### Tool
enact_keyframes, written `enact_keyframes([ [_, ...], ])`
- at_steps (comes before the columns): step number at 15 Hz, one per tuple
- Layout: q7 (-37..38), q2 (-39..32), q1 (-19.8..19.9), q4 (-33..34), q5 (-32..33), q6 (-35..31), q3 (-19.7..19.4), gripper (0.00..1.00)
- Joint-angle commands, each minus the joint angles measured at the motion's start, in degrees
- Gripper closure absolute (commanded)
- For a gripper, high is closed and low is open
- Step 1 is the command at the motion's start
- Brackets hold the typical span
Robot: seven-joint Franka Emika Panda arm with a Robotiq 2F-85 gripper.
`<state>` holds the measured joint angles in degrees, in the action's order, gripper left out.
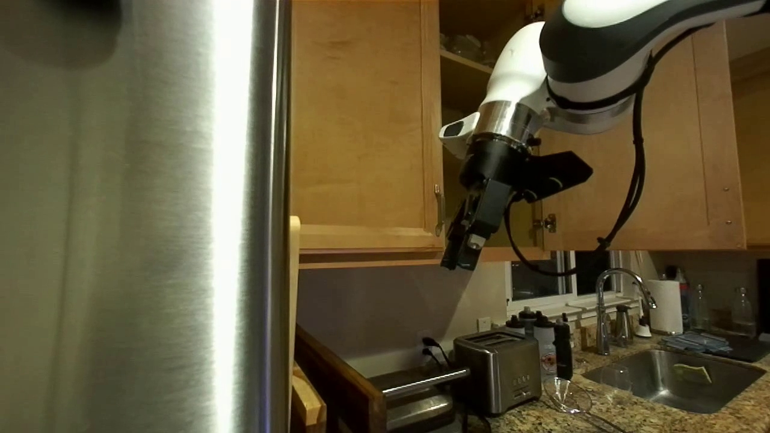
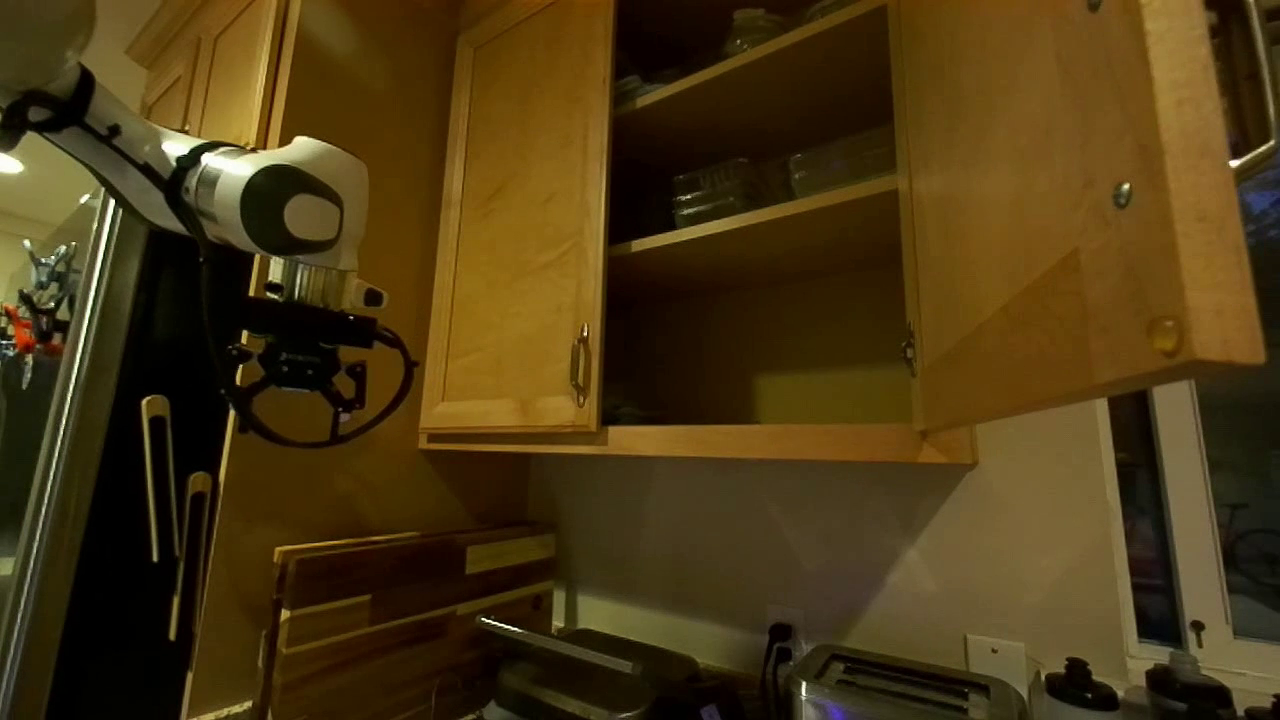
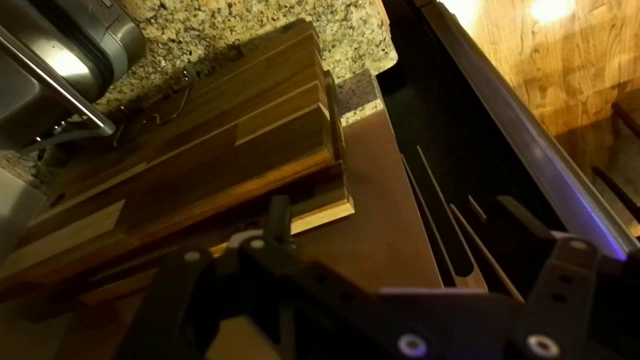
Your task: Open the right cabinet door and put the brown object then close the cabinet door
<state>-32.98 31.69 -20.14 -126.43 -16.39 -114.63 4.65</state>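
The fridge [image 1: 144,240] stands to the left of the gripper [image 1: 459,260] in both exterior views. The cabinet [image 2: 700,442] is behind the gripper in an exterior view, its shelves [image 2: 770,212] above the gripper's level. Its right door [image 2: 1030,200] hangs wide open, off to the gripper's right in both exterior views; the left door [image 2: 525,250], closed, comes between the gripper and the open side in an exterior view. The boards [image 3: 190,167] stand on edge below the gripper, well apart from it. The toaster [image 1: 498,373] is also below, to its right. The gripper's fingers [image 3: 279,220] are spread wide, and it has hold of nothing. The brown strip [image 1: 293,276] stands upright by the fridge in an exterior view, left of the gripper and apart from it. Two slim pieces of pale wood [image 2: 150,470] show to the gripper's left in an exterior view; I cannot tell whether the strip is among them.
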Motion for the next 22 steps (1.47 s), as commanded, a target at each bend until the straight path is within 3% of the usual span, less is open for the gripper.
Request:
enact_keyframes([
  [1,0.1,-0.18,-0.05,0.21,0.09,0.15,-0.14,0.0],
  [4,0.1,-0.25,-0.04,0.21,0.08,0.15,-0.16,0.0],
  [7,-3.71,-0.85,-3.63,0.16,-3.94,-1.03,0.42,0.0],
  [12,-9.5,-0.77,-8.23,0.14,-6.25,-3.93,4.63,0.0],
  [18,-17.48,-5.11,-12.58,1.05,-6.97,-16.61,7.6,0.0],
  [22,-22.51,-9.64,-15.39,3.13,-9.16,-20.22,7.15,0.0],
])
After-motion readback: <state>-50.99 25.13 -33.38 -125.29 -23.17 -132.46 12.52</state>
